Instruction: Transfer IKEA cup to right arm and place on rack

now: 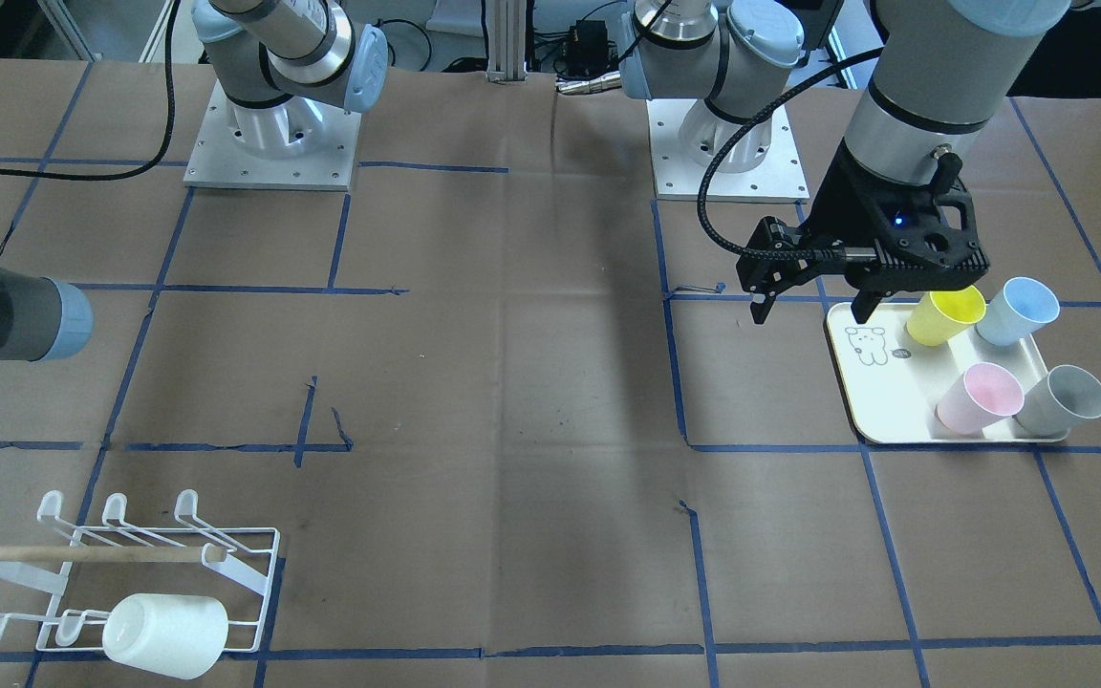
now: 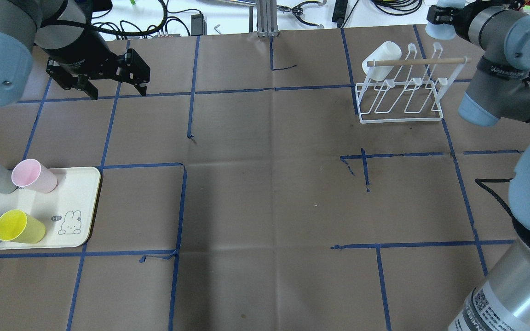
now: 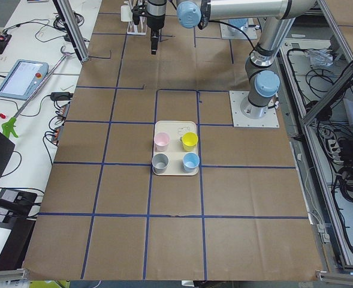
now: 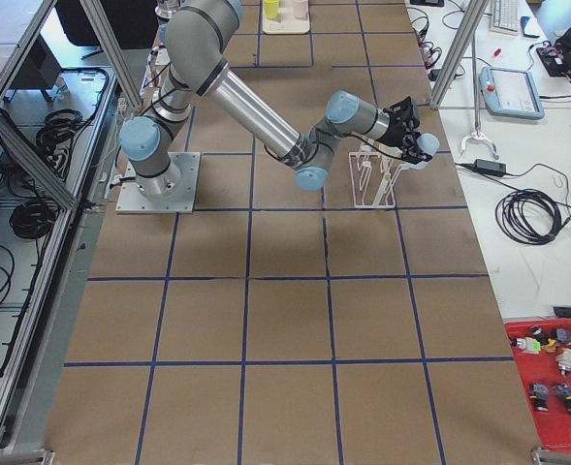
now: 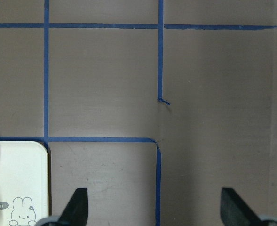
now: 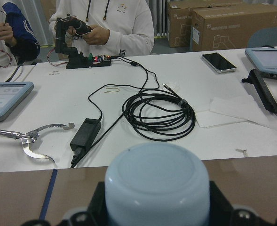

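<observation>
The right gripper (image 2: 440, 19) is closed on the IKEA cup (image 6: 157, 181), a pale-blue cup. In the right wrist view I see black finger parts against both sides of the cup wall, and the closed, rounded base faces up in that view. In the overhead view the right gripper and the IKEA cup sit at the table's far right corner, just beyond the right end of the rack (image 2: 400, 99) and close to the tip of its wooden dowel (image 2: 419, 60). The IKEA cup is not on any prong; I cannot tell whether it touches the dowel. A white cup (image 2: 381, 59) hangs on the prong at the rack's opposite end, tilted, with its mouth toward the wire frame. The right arm (image 2: 504, 82) reaches in from the view's right edge, bent at the elbow beside the rack. The left gripper (image 1: 811, 308) is wide open and holds nothing. Its fingertips hang over the brown table (image 2: 269, 184) at the robot-side edge of the cream tray (image 1: 885, 406). The left wrist view shows only paper and blue tape between the two fingertips. Four cups stand upright on the tray: a yellow cup (image 1: 944, 315) nearest the left gripper, a blue cup (image 1: 1017, 311) beside it, then a pink cup (image 1: 979, 398) and a grey cup (image 1: 1062, 399). The tray and the rack are well apart, at opposite ends of the table.
</observation>
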Action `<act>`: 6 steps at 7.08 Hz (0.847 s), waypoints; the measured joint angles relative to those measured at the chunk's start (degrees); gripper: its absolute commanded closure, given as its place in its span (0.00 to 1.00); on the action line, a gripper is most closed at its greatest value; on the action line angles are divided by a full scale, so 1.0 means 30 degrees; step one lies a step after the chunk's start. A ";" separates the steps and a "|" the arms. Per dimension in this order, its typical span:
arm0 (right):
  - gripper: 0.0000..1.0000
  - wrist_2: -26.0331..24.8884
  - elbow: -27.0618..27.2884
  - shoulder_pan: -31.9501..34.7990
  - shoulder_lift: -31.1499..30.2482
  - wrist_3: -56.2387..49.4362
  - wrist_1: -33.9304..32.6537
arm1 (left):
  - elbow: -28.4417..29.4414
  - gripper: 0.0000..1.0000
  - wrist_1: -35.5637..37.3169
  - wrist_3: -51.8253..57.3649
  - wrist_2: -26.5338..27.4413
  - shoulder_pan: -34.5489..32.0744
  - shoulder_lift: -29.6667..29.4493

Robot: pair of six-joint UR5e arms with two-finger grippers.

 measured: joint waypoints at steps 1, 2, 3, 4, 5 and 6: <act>0.93 -0.0064 0.0220 -0.0014 -0.0017 -0.0348 0.0006 | 0.0060 0.00 -0.0336 -0.0112 0.0001 0.0000 0.0024; 0.92 -0.0077 0.0404 -0.0066 -0.0028 -0.0545 0.0019 | 0.0094 0.00 -0.0505 -0.0150 0.0001 0.0000 0.0038; 0.90 -0.0064 0.0676 -0.0139 -0.0069 -0.0617 0.0025 | 0.0102 0.00 -0.0564 -0.0155 -0.0004 0.0000 0.0047; 0.44 -0.0066 0.0965 -0.0184 -0.0120 -0.0641 0.0028 | 0.0112 0.00 -0.0584 -0.0148 -0.0017 0.0001 0.0049; 0.00 -0.0110 0.1198 -0.0198 -0.0158 -0.0636 0.0028 | 0.0109 0.00 -0.0591 -0.0148 -0.0025 0.0001 0.0050; 0.00 -0.0191 0.1346 -0.0200 -0.0182 -0.0591 0.0037 | 0.0097 0.00 -0.0593 -0.0152 -0.0034 0.0000 0.0051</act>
